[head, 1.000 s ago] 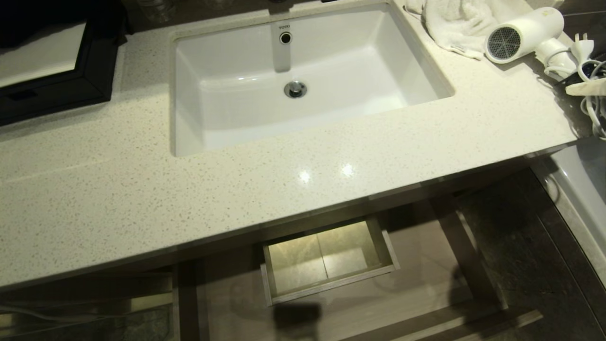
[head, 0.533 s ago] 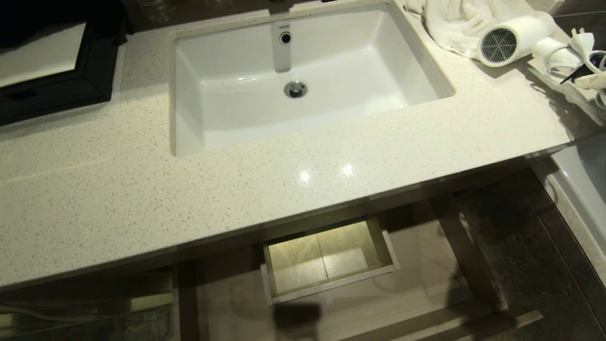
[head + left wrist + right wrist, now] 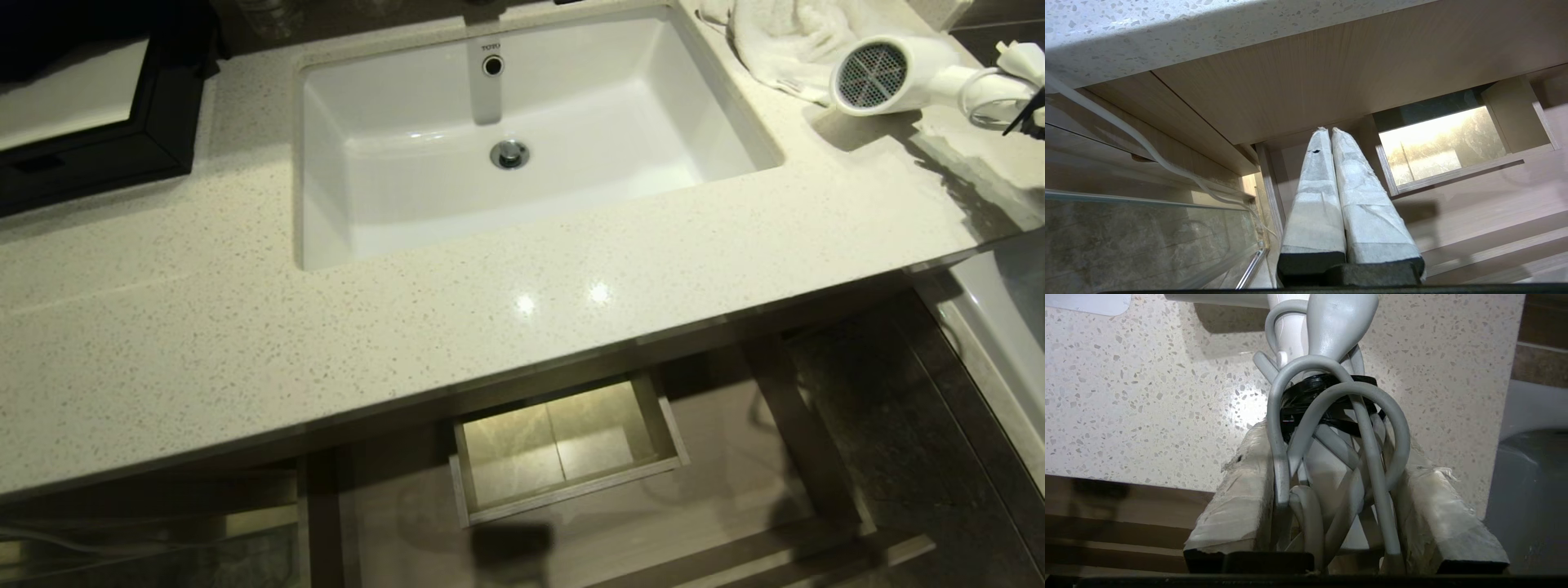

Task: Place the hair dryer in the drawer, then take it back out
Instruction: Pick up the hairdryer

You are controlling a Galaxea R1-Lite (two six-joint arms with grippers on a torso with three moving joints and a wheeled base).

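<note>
Between the right gripper's (image 3: 1331, 473) fingers (image 3: 1237, 506) — the hair dryer's (image 3: 890, 73) bundled cord (image 3: 1331, 457).

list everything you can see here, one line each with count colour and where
hair dryer: one, white with grey grille, lifted over the counter's far right corner
cord bundle: one, white with black tie, between the right gripper's fingers
towel: one, white, counter behind the dryer
sink: one, white, set in the counter
counter: one, speckled cream
drawer: one, light wood, open below the counter
black tray: one, counter's left
left gripper: shut, under the counter
right gripper: clamped on the cord and handle
</note>
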